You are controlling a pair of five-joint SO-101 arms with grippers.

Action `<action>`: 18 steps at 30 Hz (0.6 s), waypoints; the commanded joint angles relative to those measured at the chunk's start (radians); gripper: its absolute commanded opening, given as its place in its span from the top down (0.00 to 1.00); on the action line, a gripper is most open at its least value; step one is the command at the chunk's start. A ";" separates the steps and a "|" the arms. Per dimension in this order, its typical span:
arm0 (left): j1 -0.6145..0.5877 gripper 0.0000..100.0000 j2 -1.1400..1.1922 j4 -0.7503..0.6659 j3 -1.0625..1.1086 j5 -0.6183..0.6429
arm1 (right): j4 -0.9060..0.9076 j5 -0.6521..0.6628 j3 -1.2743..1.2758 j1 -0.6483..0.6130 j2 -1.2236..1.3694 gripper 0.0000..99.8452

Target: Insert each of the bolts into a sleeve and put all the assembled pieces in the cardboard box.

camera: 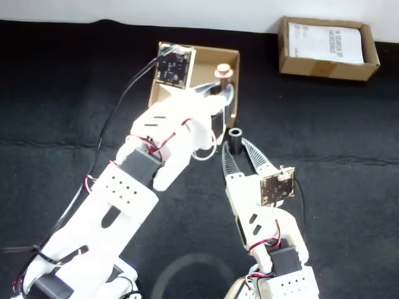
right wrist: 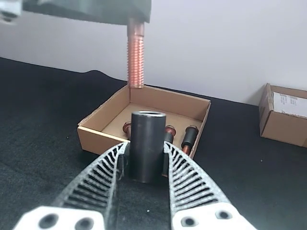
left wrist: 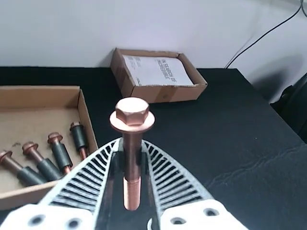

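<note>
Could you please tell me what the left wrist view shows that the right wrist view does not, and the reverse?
Left wrist view adds: the hexagonal head of the bolt, and the left gripper clamped on its shank. Right wrist view adds: the black sleeve upright in the right gripper, with the bolt's tip higher than the sleeve's open top. Both share: the bolt, the cardboard box with assembled pieces lying inside, and the second box holding a printed sheet.
</note>
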 commanded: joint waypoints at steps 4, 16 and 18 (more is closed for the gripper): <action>0.016 0.99 -0.054 0.054 -0.010 0.089 | -0.018 -0.008 0.133 -0.004 0.001 0.99; 0.054 0.99 -0.054 0.051 -0.018 0.129 | -0.018 -0.008 0.133 -0.004 0.001 0.99; 0.064 0.99 -0.054 0.051 -0.018 0.129 | -0.018 -0.008 0.133 -0.004 0.001 0.99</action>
